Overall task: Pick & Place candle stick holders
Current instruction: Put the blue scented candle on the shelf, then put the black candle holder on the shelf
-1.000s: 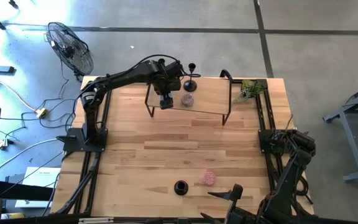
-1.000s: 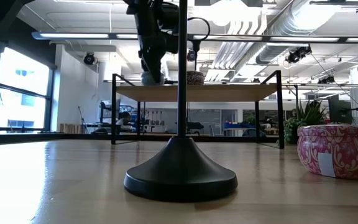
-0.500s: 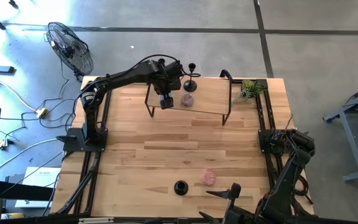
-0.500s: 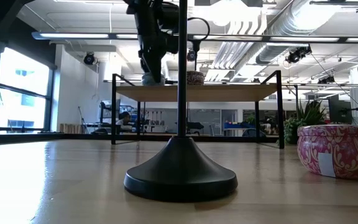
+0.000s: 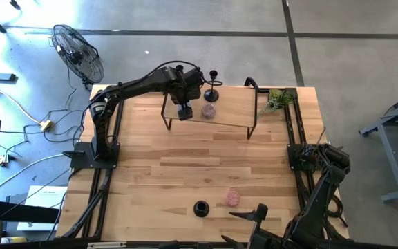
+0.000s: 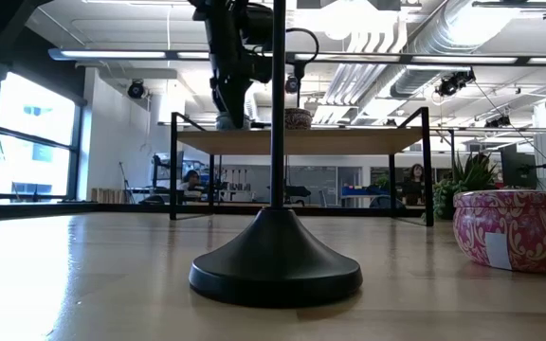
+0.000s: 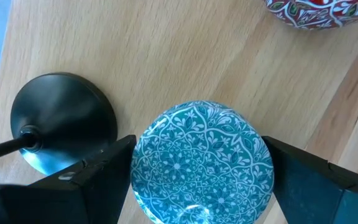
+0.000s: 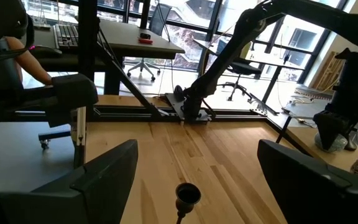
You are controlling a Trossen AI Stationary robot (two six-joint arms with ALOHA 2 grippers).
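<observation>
The left claw (image 5: pixel 184 113) hangs over the raised shelf (image 5: pixel 233 117) at the desk's (image 5: pixel 150 173) 12 o'clock edge, its fingers wide around a round teal patterned tin (image 7: pixel 202 163) — straddling it, not visibly squeezing, likely to leave it there. Just beside that tin stands one candle stick holder (image 7: pixel 63 122); another holder (image 5: pixel 213 86) sits at the shelf's far edge, near a red patterned tin (image 5: pixel 209 111). A third (image 5: pixel 200 208) waits at 6 o'clock beside a pink tin (image 5: pixel 233 198), under the right claw (image 5: pixel 254 216), which is spread wide — presumably its next pick. Each holder is matte black: flared round base, thin stem, small cup
</observation>
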